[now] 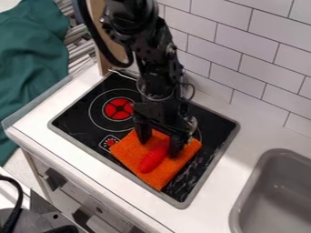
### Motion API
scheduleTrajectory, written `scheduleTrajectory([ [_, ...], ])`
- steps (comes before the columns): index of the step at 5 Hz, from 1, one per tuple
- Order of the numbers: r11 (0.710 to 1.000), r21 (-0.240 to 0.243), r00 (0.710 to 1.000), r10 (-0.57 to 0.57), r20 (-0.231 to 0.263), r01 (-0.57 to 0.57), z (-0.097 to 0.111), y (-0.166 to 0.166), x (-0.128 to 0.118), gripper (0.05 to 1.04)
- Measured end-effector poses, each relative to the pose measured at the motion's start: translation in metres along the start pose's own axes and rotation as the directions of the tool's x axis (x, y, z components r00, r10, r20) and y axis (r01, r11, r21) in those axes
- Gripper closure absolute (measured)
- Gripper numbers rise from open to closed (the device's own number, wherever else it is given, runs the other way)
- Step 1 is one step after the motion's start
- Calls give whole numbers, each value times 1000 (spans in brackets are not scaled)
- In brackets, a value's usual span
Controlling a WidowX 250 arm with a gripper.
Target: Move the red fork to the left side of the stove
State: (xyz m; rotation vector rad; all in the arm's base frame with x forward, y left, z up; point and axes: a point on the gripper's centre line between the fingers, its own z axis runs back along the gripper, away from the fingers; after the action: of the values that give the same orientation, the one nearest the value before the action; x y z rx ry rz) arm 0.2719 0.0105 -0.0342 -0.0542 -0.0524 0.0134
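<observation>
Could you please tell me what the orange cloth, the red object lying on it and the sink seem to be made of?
The cloth looks like soft fabric, its surface fuzzy. The red object is perhaps plastic, going by its smooth, even color. The sink seems matte grey plastic or coated metal.

This place is a toy kitchen, because it has 1 black stove (88, 126), 1 grey sink (276, 189) and white wall tiles (260, 75).

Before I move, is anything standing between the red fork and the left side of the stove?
Only a finger of the gripper, left of the red fork. Beyond it lie orange cloth and flat stove, with nothing visible standing there.
</observation>
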Motion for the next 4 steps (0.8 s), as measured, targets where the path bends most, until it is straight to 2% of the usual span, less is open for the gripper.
scheduleTrajectory([
  [2,1000,-8,1000,-14,-8,14,-3,-1,4,720],
  [3,1000,-8,1000,-16,-17,15,-2,-1,4,772],
  [4,1000,18,1000,-21,-16,21,8,-3,3,772],
])
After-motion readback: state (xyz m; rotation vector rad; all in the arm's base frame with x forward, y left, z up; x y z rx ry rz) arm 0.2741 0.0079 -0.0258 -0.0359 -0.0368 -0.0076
